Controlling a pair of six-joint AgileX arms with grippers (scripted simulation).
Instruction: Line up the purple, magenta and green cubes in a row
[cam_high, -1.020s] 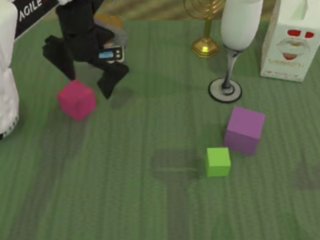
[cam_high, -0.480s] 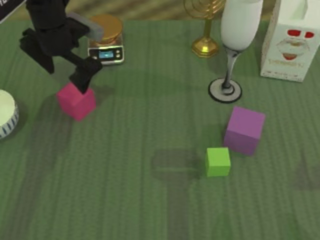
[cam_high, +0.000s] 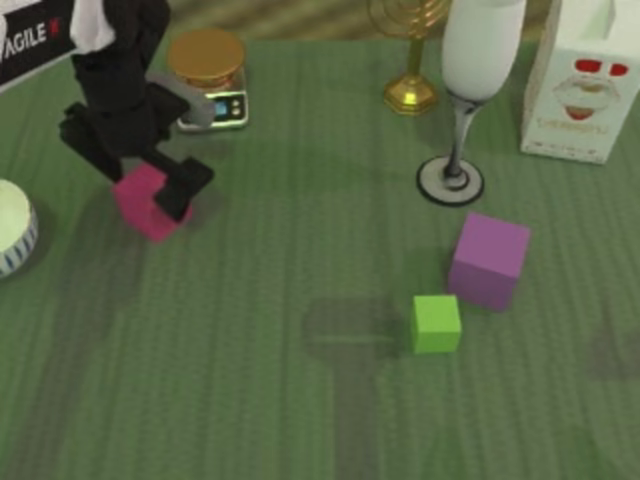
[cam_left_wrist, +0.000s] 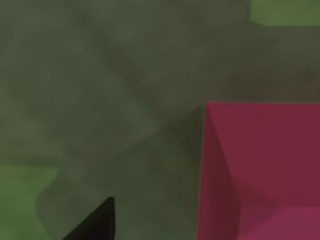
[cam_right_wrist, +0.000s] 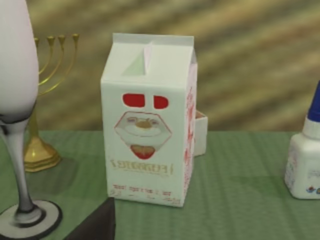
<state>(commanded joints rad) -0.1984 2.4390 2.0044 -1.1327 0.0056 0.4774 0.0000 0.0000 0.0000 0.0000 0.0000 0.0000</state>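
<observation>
The magenta cube sits at the table's left; up close its face fills one side of the left wrist view. My left gripper is down over it and open, one black finger by the cube's right side and the other on its far left side. In the wrist view one fingertip shows, apart from the cube. The purple cube lies at the right, with the smaller green cube just in front and left of it. My right gripper is parked outside the top view, open.
A tall white glass, a gold candle stand and a milk carton stand along the back right. A small scale with a gold-lidded jar sits behind the magenta cube. A white bowl is at the left edge. A blue-capped white bottle shows beside the carton.
My left gripper swung from behind the magenta cube's right, then came down over it, so its fingers now stand on both sides. No cube has moved.
</observation>
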